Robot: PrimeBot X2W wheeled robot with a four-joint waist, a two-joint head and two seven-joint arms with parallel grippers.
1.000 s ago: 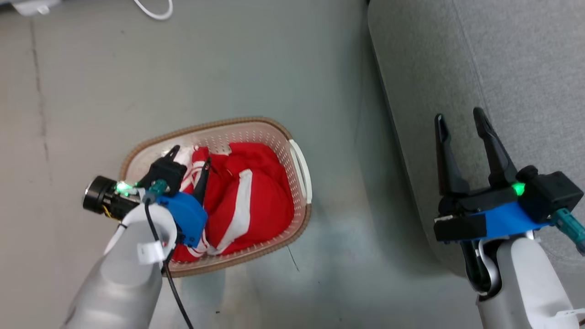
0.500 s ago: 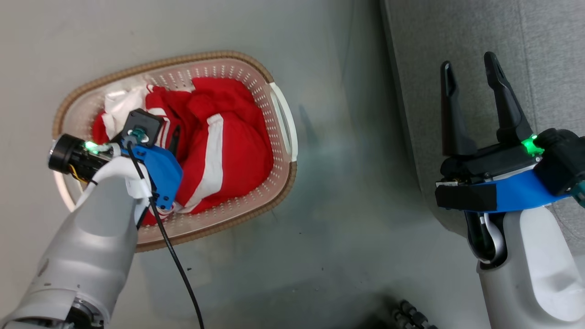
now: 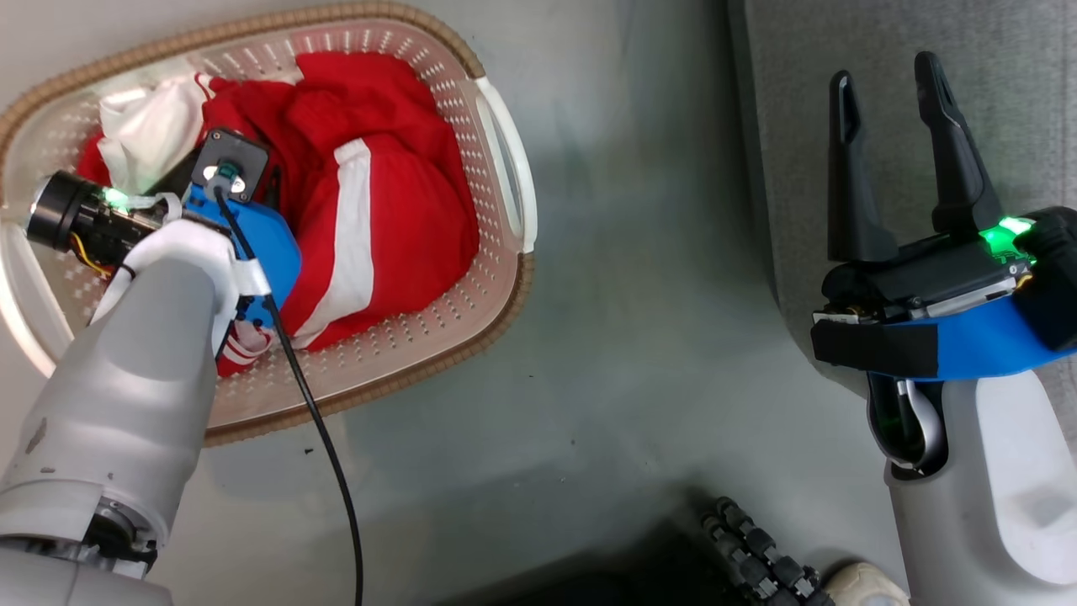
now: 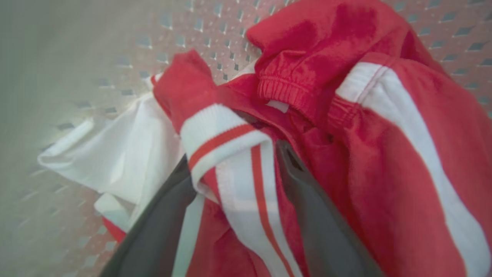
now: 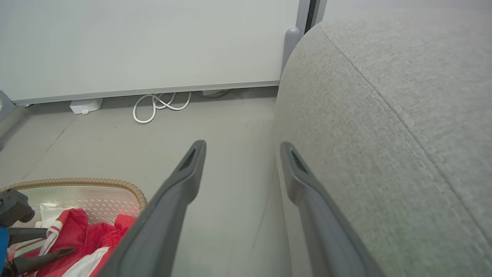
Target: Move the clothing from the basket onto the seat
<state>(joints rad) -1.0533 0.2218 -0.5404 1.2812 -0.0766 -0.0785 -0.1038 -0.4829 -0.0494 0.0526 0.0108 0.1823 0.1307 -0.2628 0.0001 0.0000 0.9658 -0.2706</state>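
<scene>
Inside the small cream plastic laundry basket (image 3: 421, 341), with its perforated walls and brown woven-look rim, lies the clothing (image 3: 379, 210): soft red fabric garments with white panels and thin white stripes, bunched into one heap that covers most of the basket's bottom. Down in that heap is the left gripper (image 4: 234, 154), its two long dark fingers spread wide and clamped on nothing. In the left wrist view they straddle a ribbed white-and-red striped band (image 4: 226, 130), one finger beside a white panel, the other against red cloth. To the right of the basket, across a strip of bare grey floor (image 3: 656, 337), stands the large grey fabric-upholstered seat (image 3: 1035, 101) with its stitched seam. Over the seat's edge nearest the basket hangs the right gripper (image 3: 883, 76), fingers parted and holding nothing.

The garments should be light, limp and a little slick. They will likely drape and trail rather than keep any shape, and the two may be tangled, so one could drag the other, or tip the light basket. The striped band looks like the best hold: thicker and ribbed, less apt to slip than a single smooth layer. A deep bite there, then a lift high enough to clear the basket's rim, seems called for.
</scene>
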